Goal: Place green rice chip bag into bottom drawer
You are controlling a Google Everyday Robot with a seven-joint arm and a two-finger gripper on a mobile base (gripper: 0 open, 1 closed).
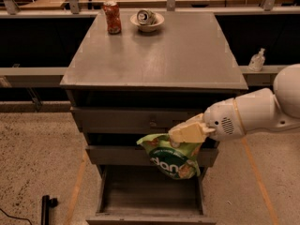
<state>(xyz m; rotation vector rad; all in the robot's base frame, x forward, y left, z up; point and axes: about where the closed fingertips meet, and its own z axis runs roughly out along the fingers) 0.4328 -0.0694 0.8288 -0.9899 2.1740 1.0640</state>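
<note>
Cream two-finger gripper (186, 133) at front of grey cabinet (150, 60), jaws clamped on top edge of crinkly bright-green foil rice chip bag (176, 161). Bag hangs above open deep grey wooden bottom drawer (136, 193), near side wall. I'd centre over opening, lower, release only once inside walls.

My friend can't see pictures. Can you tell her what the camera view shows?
The robot's gripper holds the green rice chip bag by its top, dangling over the open bottom drawer of a grey cabinet. A red soda can and a bowl sit on top.
</note>
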